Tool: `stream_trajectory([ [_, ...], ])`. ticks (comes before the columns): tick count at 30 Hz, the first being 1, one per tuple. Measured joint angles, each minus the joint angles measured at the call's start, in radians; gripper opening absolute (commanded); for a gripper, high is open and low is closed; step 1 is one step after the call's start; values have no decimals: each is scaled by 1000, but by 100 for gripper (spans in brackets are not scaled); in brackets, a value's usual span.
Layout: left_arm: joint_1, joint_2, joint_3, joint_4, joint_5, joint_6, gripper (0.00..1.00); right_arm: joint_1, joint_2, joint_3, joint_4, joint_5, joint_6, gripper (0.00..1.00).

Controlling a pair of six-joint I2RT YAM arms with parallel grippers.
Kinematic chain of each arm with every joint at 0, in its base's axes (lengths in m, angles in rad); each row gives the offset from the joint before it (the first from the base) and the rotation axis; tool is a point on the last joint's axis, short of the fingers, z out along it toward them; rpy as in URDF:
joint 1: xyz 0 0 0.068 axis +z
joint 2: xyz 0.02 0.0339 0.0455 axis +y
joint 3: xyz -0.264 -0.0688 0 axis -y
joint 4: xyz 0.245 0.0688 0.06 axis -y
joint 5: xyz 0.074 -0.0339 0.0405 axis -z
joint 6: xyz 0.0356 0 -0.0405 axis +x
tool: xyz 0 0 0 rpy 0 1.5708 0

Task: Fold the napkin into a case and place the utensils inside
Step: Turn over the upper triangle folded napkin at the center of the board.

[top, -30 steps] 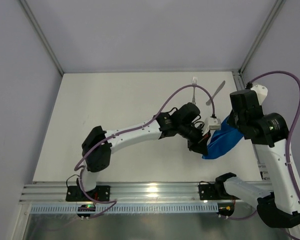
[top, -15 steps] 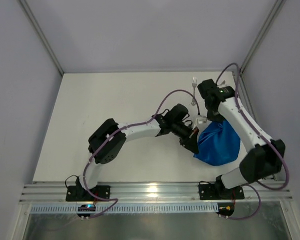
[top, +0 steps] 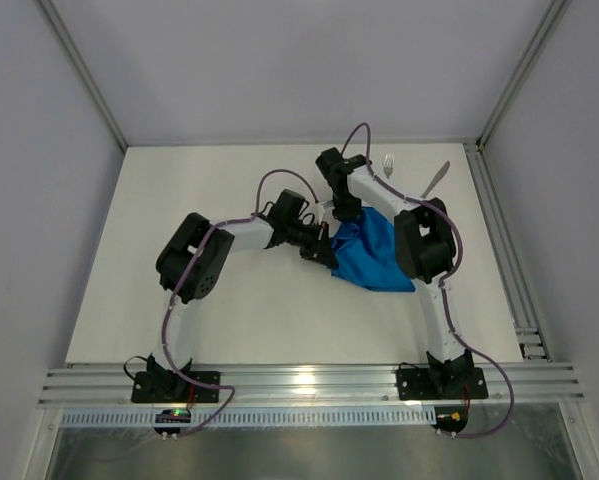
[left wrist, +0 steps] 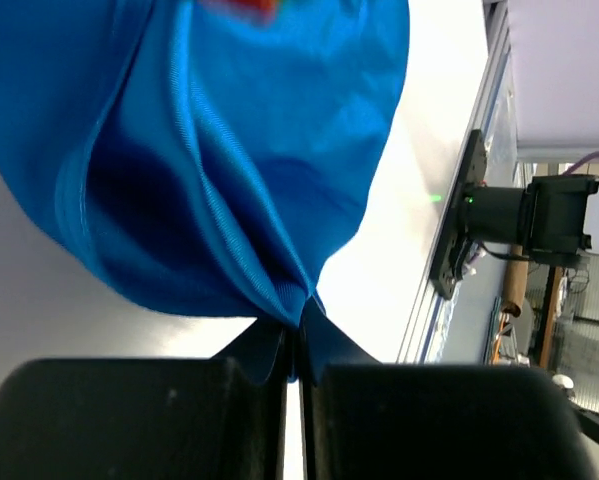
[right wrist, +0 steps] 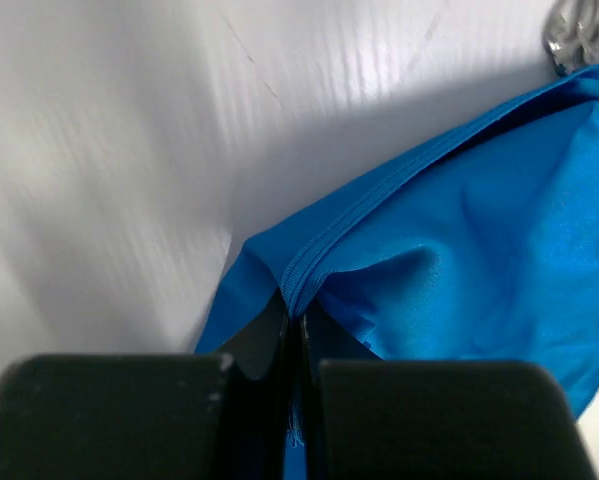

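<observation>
napkin [top: 374, 255] bunched, centre-right of top view | L jaws + R jaws each pinching its left edge | fork [top: 388, 162], knife [top: 436, 180] upper right on counter [top: 229, 300] | tip: pull corners apart evenly, lay flat before fold

We are seeing the napkin [top: 377, 255], a shiny bright blue cloth, lying crumpled in loose folds, its pleats gathering toward its nine o'clock edge. The silver fork [top: 388, 163] is lying at its twelve o'clock, and the slim knife [top: 436, 179] is lying slanted at one o'clock.
</observation>
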Motion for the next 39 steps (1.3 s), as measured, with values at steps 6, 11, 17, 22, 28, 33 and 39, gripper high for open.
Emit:
stream_trajectory([
  [6, 29, -17, -90, -31, -10, 35, 0, 18, 52, 75, 72, -61, 35, 4],
  [11, 61, -47, -151, -75, -18, 69, 0, 50, 63, 77, 125, -108, 76, 4],
  [17, 86, -87, -181, -123, -49, 111, 0, 75, 73, 77, 169, -126, 112, 16],
  [22, 81, -117, -211, -151, -61, 135, 0, 103, 73, 77, 238, -146, 141, 47],
  [28, 86, -142, -214, -210, -99, 175, 2, 106, 65, 82, 248, -140, 138, 60],
  [33, 86, -161, -214, -246, -132, 213, 4, 80, 14, 82, 248, -141, 131, 66],
  [39, 86, -174, -214, -274, -159, 241, 8, 42, -68, 82, 249, -144, 119, 66],
])
